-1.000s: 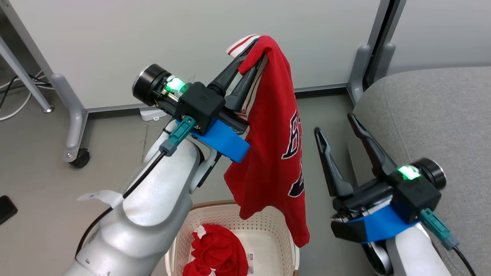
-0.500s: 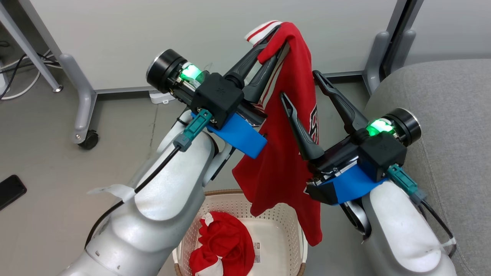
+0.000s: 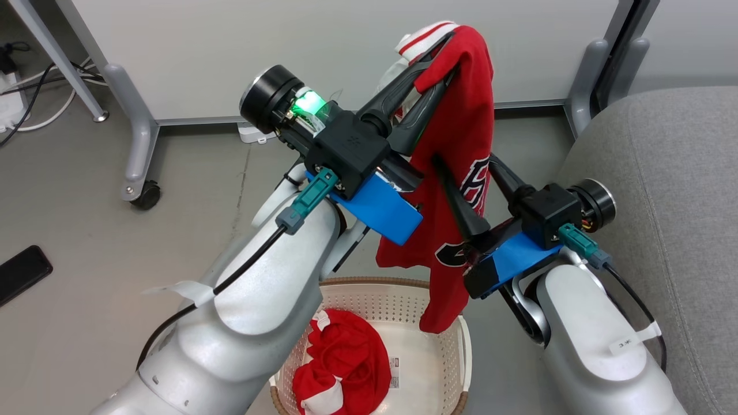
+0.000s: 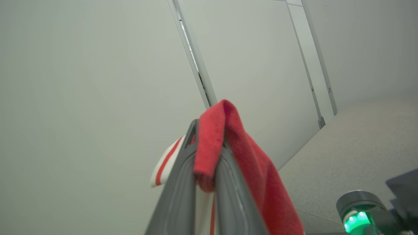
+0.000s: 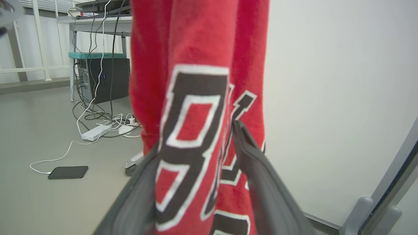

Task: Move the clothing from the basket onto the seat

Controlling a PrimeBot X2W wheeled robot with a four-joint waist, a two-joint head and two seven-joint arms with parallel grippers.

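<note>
Grey floor (image 3: 69,323) w/ a black phone (image 3: 23,274) lying flat at left, thin white cable (image 5: 49,160) running up to it. White partition panel (image 3: 288,52) stood behind on grey legs (image 3: 135,132), one w/ a black caster (image 3: 147,196). Further off: dark PC tower (image 5: 104,78) under a tabletop (image 5: 94,20), tangled cables & a white power strip (image 5: 94,132) nearby.

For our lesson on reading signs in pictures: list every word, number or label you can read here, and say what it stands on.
Hanging red garment: large dark white-edged characters, folded; the nearest looks like "B" or "8", no whole word readable.
Paper label in the basket: too small to read.
White tag on the right forearm: too small to read.
</note>
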